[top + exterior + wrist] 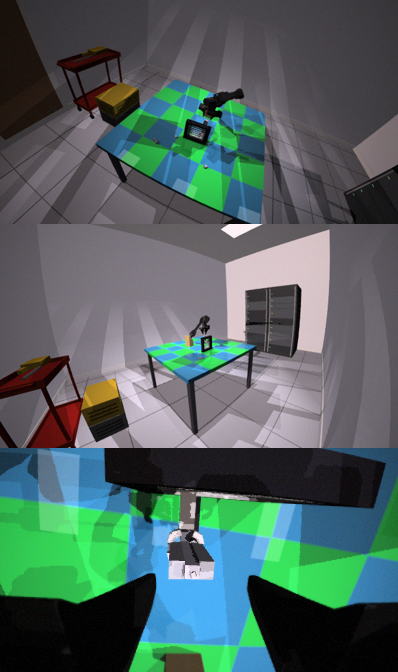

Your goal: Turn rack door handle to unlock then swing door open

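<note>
Setting: server room or equipment lab, with tiled floor and plain walls.
Landmark: checkered table [155, 158] [174, 361].
Server cabinets [373, 199] [273, 320]: dark, with small green lights, standing on the floor beyond the table.
Utility cart [90, 63] [55, 410]: red, two-tiered, near the table.
Stacked units [119, 99] [104, 398]: yellow over dark, slotted, between cart and table.

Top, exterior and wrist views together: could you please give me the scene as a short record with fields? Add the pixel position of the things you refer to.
Work surface: blue-and-green checkered table [146, 155] [186, 374] [200, 613]
Main object: black rack unit [185, 132] [202, 345] [240, 475], upright on the table
Handle: pale upright handle [206, 121] [191, 560], on the side facing the arm
End effector: end effector [212, 117] [204, 333] [202, 581], open, nothing between its fingers
Handle grasp: none
Beside the table: red cart [99, 63] [54, 410]; yellow crate [116, 98] [102, 398]
Lock state: cannot tell
</note>
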`<state>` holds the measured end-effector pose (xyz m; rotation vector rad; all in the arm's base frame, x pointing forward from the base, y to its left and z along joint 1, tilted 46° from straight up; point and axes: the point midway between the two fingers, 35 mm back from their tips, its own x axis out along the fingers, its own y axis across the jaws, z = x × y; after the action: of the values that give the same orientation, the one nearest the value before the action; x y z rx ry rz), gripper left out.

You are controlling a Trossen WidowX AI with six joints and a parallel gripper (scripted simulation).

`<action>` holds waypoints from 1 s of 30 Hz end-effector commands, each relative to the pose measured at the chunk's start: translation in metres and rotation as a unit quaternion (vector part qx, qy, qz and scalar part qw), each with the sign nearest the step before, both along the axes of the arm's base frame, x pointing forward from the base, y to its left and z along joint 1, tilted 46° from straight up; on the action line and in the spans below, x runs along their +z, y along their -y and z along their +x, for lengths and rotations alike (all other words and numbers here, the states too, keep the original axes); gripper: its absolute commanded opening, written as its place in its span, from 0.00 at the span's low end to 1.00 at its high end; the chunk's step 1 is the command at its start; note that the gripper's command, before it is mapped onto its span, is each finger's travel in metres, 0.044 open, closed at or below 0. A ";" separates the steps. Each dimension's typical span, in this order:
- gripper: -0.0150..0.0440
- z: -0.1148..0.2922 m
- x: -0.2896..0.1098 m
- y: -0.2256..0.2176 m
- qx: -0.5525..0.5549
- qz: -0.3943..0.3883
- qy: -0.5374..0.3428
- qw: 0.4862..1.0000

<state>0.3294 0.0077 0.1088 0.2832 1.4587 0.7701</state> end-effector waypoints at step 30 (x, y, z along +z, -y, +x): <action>0.74 -0.005 -0.029 -0.027 0.004 0.051 -0.052 0.997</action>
<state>0.3261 0.0305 0.0824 0.3938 1.5210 0.8480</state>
